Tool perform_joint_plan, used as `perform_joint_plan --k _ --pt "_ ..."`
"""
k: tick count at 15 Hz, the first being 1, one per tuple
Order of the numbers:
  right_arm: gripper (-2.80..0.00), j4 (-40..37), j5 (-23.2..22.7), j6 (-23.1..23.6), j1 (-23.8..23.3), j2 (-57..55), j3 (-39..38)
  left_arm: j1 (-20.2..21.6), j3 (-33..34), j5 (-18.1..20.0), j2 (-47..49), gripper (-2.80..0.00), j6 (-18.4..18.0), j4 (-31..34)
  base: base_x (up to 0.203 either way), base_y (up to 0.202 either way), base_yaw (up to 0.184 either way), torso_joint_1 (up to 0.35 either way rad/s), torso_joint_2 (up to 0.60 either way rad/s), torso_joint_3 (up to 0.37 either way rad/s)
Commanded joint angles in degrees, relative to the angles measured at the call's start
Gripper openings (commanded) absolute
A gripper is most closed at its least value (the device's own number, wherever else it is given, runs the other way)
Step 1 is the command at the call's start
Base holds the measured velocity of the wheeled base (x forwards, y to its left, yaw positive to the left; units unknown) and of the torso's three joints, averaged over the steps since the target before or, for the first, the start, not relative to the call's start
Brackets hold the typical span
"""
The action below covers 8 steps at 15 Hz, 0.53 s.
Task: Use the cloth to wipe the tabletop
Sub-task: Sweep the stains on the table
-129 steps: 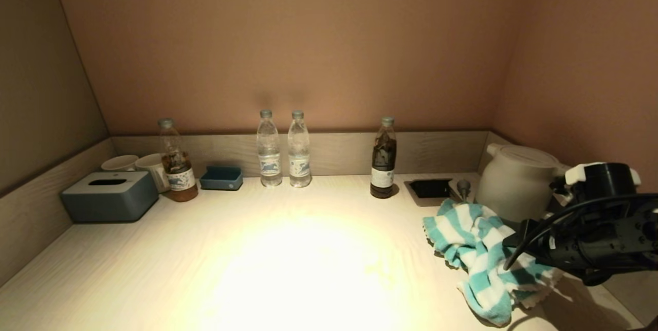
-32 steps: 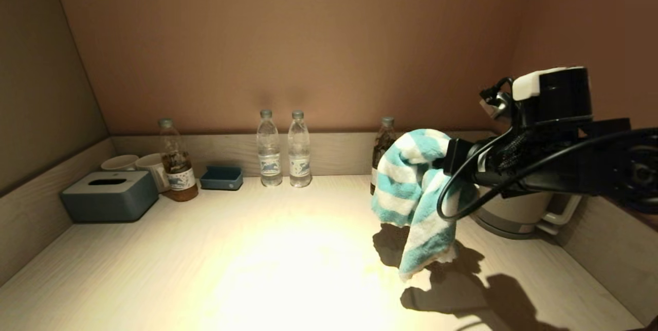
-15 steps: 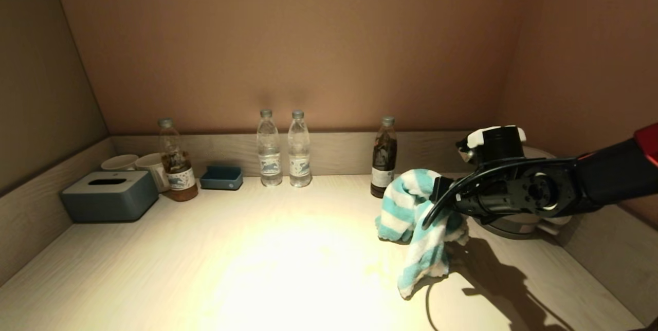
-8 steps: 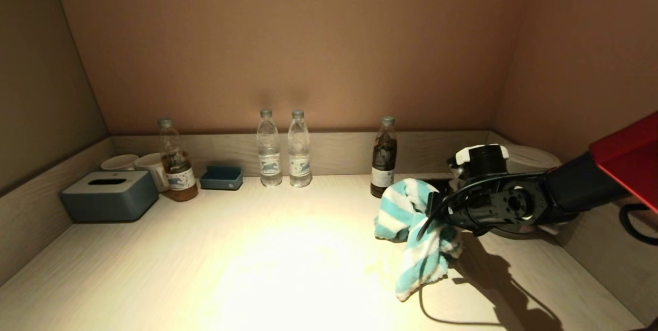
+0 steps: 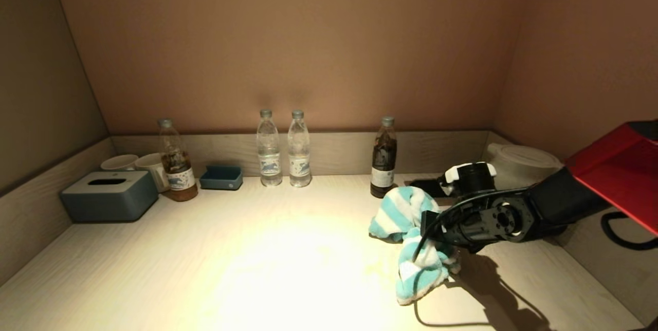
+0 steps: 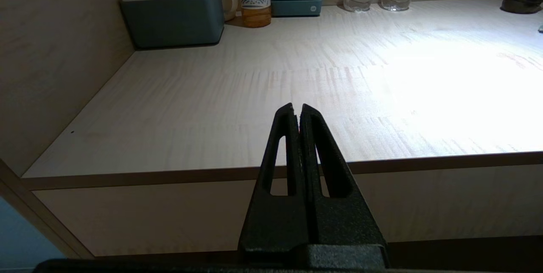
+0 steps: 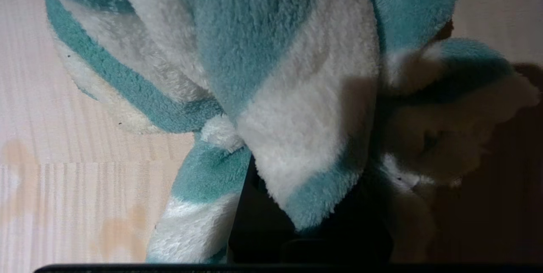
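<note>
Cloth, a fluffy towel striped teal and white [image 5: 411,233], is lying bunched on the pale wood-grain tabletop [image 5: 257,269] toward the right side, its lower folds touching the surface while an upper fold is draping over the fingers of the right gripper [image 5: 429,228]. That gripper is clamping a bundle of the fabric; in the right wrist view the striped pile [image 7: 271,95] is covering almost everything, and the fingers themselves are hidden beneath it. Right arm, black with a red upper segment [image 5: 617,166], is reaching in low from the right edge, its shadow falling on the wood nearby. Just behind the towel, a dark brown bottle with a white label [image 5: 383,159] is standing upright against the back ledge, and a white electric kettle [image 5: 519,159] is sitting in the right corner behind the arm. Two clear water bottles [image 5: 282,150] are standing side by side at the centre back. Farther left, a small blue tray [image 5: 221,178], an amber-filled bottle [image 5: 176,169], two white mugs [image 5: 136,164] and a grey-blue tissue box [image 5: 109,196] are grouped near the left corner. Left gripper [image 6: 298,114] is hanging off the front edge of the counter, well apart from the towel, with its black fingers pressed together on nothing.
</note>
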<state>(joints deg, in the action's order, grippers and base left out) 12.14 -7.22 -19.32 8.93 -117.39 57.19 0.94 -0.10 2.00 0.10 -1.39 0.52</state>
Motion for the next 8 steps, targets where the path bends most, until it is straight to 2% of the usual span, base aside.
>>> perform_joint_plan --k 1,8 --pt "-2.80 1.4 -0.1 0.8 1.4 -0.9 -1.1 0.0 0.0 0.0 0.0 -2.80 0.0 0.0 0.000 0.000 0.000 0.000 0.00 0.000" --pt "-2.80 1.9 -0.1 1.3 3.5 -1.4 -1.6 0.0 0.0 0.0 0.0 -2.80 0.0 0.0 0.000 0.000 0.000 0.000 0.00 0.000"
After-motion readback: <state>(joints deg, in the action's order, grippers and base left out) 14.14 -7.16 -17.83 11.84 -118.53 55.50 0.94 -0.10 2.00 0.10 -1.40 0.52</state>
